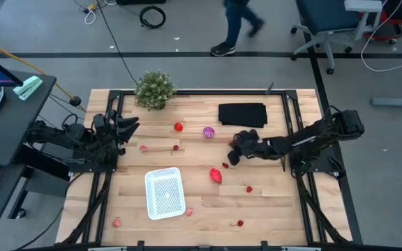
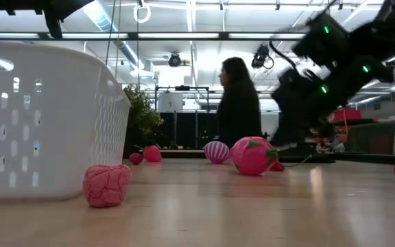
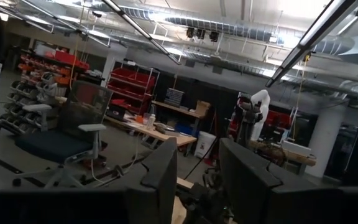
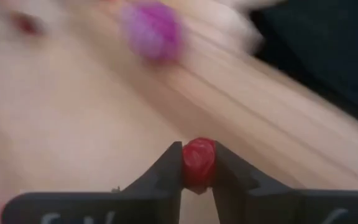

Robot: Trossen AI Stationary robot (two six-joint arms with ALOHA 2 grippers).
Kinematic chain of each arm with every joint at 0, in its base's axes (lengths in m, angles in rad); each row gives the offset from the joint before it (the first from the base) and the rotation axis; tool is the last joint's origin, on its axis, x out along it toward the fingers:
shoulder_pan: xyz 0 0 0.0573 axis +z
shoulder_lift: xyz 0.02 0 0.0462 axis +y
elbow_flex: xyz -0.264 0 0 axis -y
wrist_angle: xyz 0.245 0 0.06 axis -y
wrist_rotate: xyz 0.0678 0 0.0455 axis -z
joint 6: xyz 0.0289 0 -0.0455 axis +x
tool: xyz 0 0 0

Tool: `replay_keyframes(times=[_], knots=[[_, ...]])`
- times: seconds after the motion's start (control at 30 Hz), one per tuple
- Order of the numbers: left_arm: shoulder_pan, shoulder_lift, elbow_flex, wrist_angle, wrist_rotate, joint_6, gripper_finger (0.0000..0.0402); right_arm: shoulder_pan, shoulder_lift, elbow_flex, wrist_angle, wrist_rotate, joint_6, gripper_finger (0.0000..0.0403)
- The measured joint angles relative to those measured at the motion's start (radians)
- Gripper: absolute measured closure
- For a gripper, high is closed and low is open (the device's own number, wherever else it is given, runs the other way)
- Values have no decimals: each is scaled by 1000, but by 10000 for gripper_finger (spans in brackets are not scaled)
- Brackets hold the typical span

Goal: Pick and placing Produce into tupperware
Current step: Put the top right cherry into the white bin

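Note:
The white tupperware point(image 1: 165, 193) stands near the table's front, left of centre, and is large in the low view point(image 2: 46, 123). Small red produce pieces lie scattered about, such as one point(image 1: 179, 127) at the far side and one point(image 1: 249, 188) to the right. The larger red oblong point(image 1: 216, 175) lies right of the tupperware, and the purple ball point(image 1: 209, 132) lies farther back. My right gripper point(image 1: 230, 159) is just beyond the oblong, shut on a small red piece point(image 4: 197, 163). My left gripper point(image 3: 199, 180) is open and empty at the table's left edge point(image 1: 126, 128), pointing up into the room. My right gripper pinches the small red piece's two sides point(image 4: 186, 165) between its two fingers, at their free ends. The fingers slant down from the table's right side. The piece is clear of the table.
A flat black cloth point(image 1: 243, 114) lies at the far right and a bushy green plant point(image 1: 154, 89) stands at the far left. A pink piece point(image 2: 107, 185) lies beside the tupperware. A person point(image 1: 239, 24) walks beyond the table.

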Motion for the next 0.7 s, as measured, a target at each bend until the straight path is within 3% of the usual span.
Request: replay_keyframes(times=[0.3, 0.53, 0.7], knots=[[0, 0, 0, 0, 0, -22, 284, 104, 56, 389, 41, -210, -427, 342], [0, 1, 0, 0, 0, -94, 287, 212, 362, 778, -45, -308, -634, 326], [0, 1, 0, -3, 0, -94, 289, 226, 573, 1038, -126, -394, -672, 318]])
